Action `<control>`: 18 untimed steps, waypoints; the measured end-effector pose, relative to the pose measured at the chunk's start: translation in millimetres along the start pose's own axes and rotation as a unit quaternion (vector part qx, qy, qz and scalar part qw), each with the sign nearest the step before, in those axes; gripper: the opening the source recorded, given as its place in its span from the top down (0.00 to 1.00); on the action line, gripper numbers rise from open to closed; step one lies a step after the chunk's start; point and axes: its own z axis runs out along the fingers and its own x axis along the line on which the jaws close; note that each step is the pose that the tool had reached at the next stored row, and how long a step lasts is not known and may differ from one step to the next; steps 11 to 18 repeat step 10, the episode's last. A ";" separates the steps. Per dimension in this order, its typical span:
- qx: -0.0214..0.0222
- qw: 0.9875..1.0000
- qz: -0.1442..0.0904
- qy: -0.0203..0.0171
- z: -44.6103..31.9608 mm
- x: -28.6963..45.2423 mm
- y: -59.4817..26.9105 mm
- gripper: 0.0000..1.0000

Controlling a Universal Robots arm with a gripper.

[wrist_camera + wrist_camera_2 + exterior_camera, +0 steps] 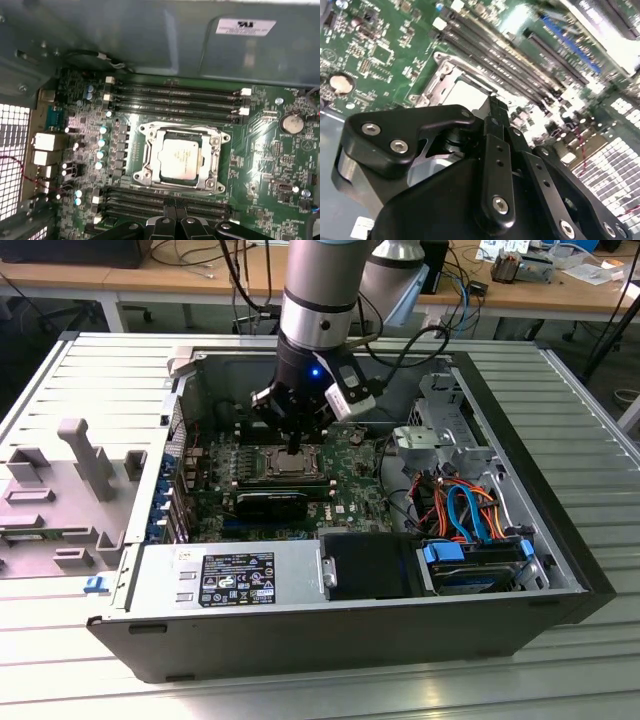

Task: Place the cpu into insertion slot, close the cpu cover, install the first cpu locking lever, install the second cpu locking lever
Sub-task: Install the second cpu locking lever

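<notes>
The chip [180,158] already sits in its socket [218,138] at the centre of the frame in the first wrist view, with the metal cover [181,130] lying closed around it. The gripper [293,445], fingers pressed together and holding nothing, hangs just above the socket in the exterior view's upper middle. I judge the lever step is in hand. The levers themselves are hard to pick out.
</notes>
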 end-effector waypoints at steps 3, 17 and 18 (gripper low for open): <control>0.000 1.000 0.000 0.000 -0.2 -4.2 4.8 0.89; 0.000 1.000 0.000 0.000 -0.3 -5.2 5.3 0.89; 0.000 1.000 0.000 0.000 -0.3 -5.2 5.3 0.89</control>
